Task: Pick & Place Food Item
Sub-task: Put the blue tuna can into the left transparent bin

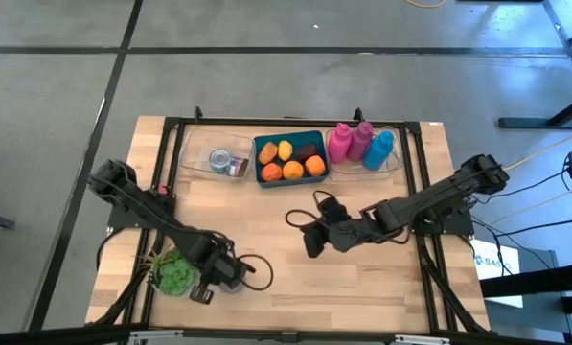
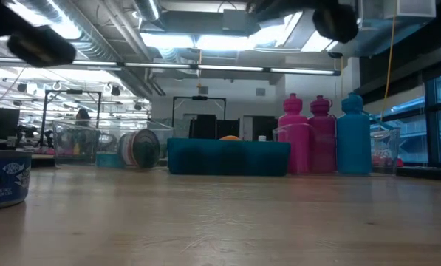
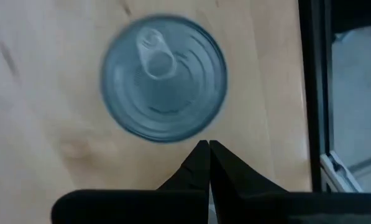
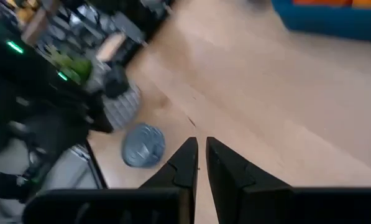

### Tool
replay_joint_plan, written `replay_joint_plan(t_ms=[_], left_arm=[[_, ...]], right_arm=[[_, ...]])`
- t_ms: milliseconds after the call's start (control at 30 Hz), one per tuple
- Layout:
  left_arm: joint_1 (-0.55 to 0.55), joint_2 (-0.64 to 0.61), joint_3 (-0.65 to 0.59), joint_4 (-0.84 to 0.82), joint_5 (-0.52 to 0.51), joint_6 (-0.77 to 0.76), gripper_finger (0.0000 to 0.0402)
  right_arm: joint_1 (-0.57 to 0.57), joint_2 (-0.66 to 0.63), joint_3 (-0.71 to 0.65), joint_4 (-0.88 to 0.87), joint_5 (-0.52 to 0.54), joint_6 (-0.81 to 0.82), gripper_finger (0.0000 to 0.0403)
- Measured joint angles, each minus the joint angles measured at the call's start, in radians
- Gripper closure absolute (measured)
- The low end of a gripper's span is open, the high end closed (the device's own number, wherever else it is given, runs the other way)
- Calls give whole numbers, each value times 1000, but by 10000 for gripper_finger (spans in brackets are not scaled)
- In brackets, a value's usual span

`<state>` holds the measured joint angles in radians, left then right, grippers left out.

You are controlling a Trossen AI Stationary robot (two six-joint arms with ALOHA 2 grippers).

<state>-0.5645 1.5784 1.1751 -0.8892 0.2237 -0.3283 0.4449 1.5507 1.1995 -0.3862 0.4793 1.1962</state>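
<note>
A silver can [image 3: 163, 78] with a pull tab and a blue label [image 2: 2, 177] stands upright on its base on the wooden table, near the front left corner. My left gripper [image 3: 209, 149] hangs shut above it, pointing steeply down, with its tips just beside the can's rim and clear of it. My right gripper [image 4: 201, 152] hovers shut over the middle of the table [image 1: 314, 240], holding nothing, and its view shows the can [image 4: 143, 145] farther off. A teal tray [image 1: 290, 159] at the far side holds orange, yellow and brown food pieces.
A green plant-like thing [image 1: 175, 276] sits beside my left gripper. A clear bin [image 1: 214, 161] with two more cans in it stands left of the tray. Two pink bottles [image 1: 348, 142] and a blue one [image 1: 378, 149] stand to its right. A black frame [image 1: 420, 182] runs along the table edges.
</note>
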Motion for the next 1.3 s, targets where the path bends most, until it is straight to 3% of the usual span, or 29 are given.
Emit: replay_joint_plan(t_ms=[233, 533, 733, 933, 1200, 1300], left_arm=[[-21, 53, 0, -3, 49, -1, 401], [-45, 148, 0, 39, 58, -3, 401], [-37, 163, 0, 143, -6, -31, 401], [23, 163, 0, 161, -124, -23, 401], [139, 163, 0, 273, -137, 58, 401], [186, 163, 0, 347, -127, 81, 401]], right_arm=[[52, -86, 0, -26, 112, -3, 367], [100, -109, 0, -25, 168, 0, 367], [109, -109, 0, -19, 168, 16, 367], [122, -109, 0, -17, 168, 23, 367], [132, -109, 0, 17, 174, 18, 367], [148, -109, 1, -51, 243, 78, 371]])
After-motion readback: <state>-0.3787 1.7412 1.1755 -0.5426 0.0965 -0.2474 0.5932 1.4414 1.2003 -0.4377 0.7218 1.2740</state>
